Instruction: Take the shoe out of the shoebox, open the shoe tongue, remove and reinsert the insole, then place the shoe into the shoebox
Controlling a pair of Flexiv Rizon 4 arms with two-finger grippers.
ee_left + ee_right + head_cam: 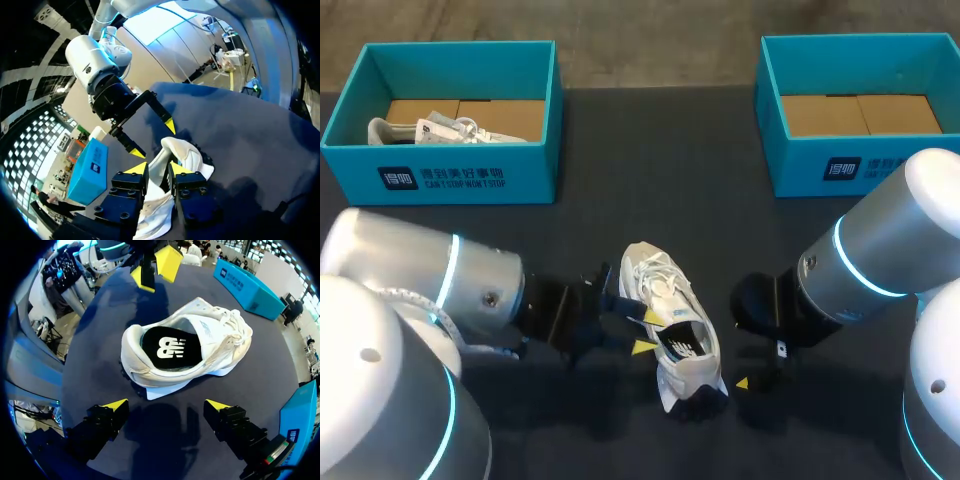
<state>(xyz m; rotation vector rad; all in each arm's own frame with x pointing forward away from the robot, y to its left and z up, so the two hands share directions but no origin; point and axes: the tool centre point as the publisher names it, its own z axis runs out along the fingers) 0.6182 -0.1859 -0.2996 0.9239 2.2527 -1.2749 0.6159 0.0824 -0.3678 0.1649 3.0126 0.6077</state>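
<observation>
Shoe (672,325) on table (650,190) between my claws, insole (170,347) in. Left claw (643,333) narrow, beside shoe — contact unclear. Right claw (167,405) wide, empty, behind heel (132,347). Risk — unbraced shoe skids when pushed.

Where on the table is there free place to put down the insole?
Free: the bare table between the left box and the right box, and the strip from there down to the shoe. Crowded: both sides of the shoe, where the left gripper and the right gripper stand close.
</observation>
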